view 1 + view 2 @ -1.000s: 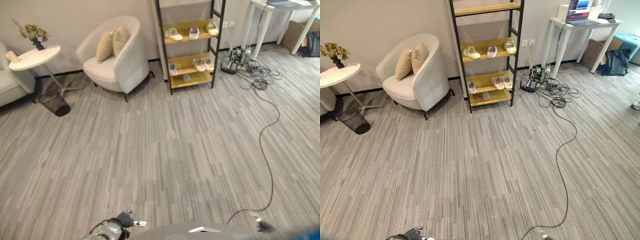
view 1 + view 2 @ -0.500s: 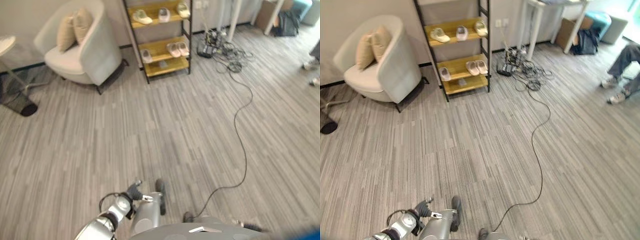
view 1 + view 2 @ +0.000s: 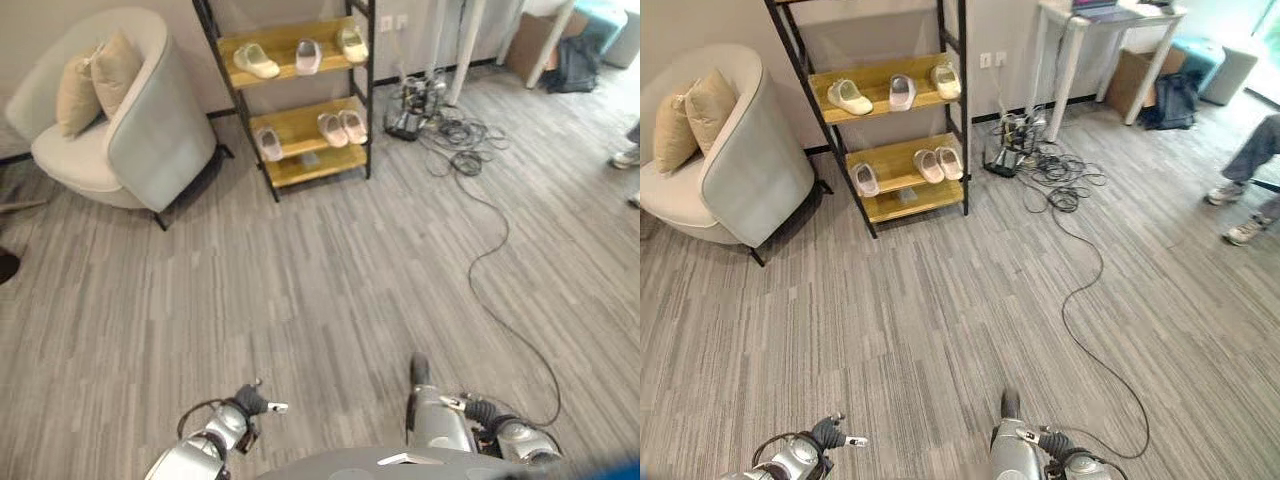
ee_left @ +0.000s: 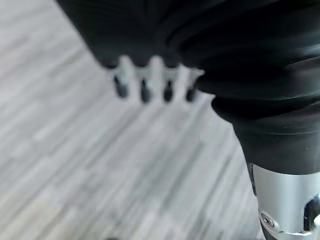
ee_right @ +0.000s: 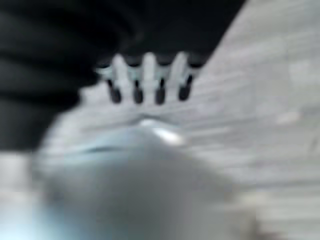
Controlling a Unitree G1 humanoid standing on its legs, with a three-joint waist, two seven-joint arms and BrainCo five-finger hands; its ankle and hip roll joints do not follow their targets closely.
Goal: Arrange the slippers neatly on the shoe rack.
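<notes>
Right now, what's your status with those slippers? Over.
Left hand and right hand open, holding nothing. Six slippers already on the shoe rack, three per shelf, well across the room. Cable on the floor to the right; armchair left of rack.

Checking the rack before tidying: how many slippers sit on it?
6: upper shelf holds three; lower shelf has one at left and a pair at right.

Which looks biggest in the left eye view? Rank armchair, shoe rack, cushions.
1. Armchair, largest, though nearer the camera than the rack.
2. Shoe rack, cut off at the top.
3. Cushions, smallest.
</notes>
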